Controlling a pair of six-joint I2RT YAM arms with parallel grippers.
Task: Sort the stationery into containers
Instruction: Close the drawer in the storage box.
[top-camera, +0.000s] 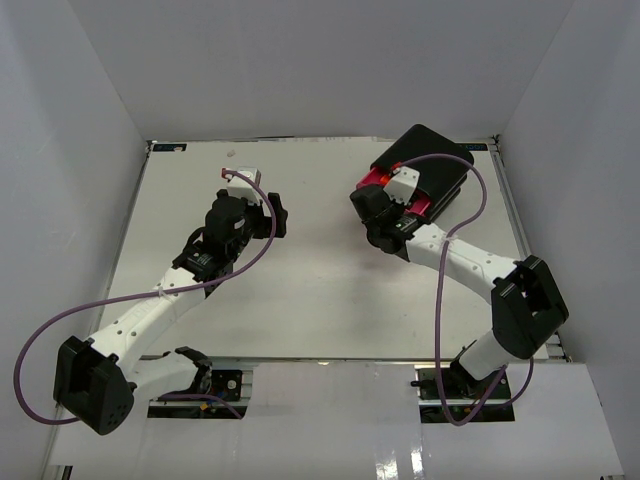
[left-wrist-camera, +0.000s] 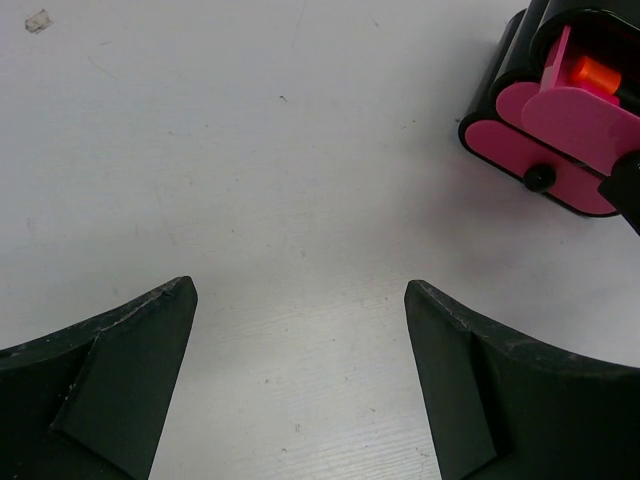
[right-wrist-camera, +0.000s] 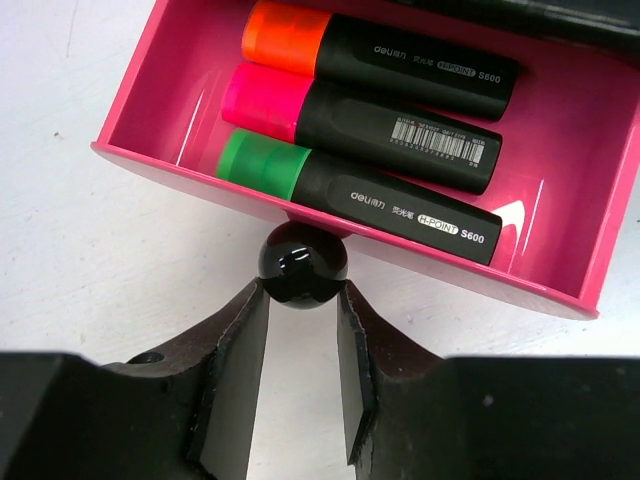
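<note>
**Ana:** Where was the right gripper (right-wrist-camera: 302, 292) at that point?

**Ben:** At the front of the open drawer (right-wrist-camera: 148, 95). Its two fingers were closed on the black knob (right-wrist-camera: 302, 262), one pressing each side.

**Ana:** And what was in the drawer?

**Ben:** Three highlighters lay side by side on its floor. The orange-capped highlighter (right-wrist-camera: 400, 60) was farthest from the knob, the pink-capped highlighter (right-wrist-camera: 380, 125) was in the middle, and the green-capped highlighter (right-wrist-camera: 390, 205) was nearest the front wall. All three caps pointed the same way.

**Ana:** What about the left gripper (left-wrist-camera: 300, 290)?

**Ben:** Its fingers were spread wide and held nothing. It hung over bare table (left-wrist-camera: 250, 150), well apart from the box (top-camera: 430, 150), which sat toward the far right corner.

**Ana:** So which step was it?

**Ben:** I judged it to be drawer handling, not picking. I saw no loose pens or markers on the table from above, so the sorting looked close to done.

**Ana:** What did the next move need?

**Ben:** Probably a straight push along the drawer's slide to seat it back in the box. The grip had to stay centred, because a round knob could slip out from between flat fingers. An angled push might also have jammed the drawer or shifted the whole box.
</note>
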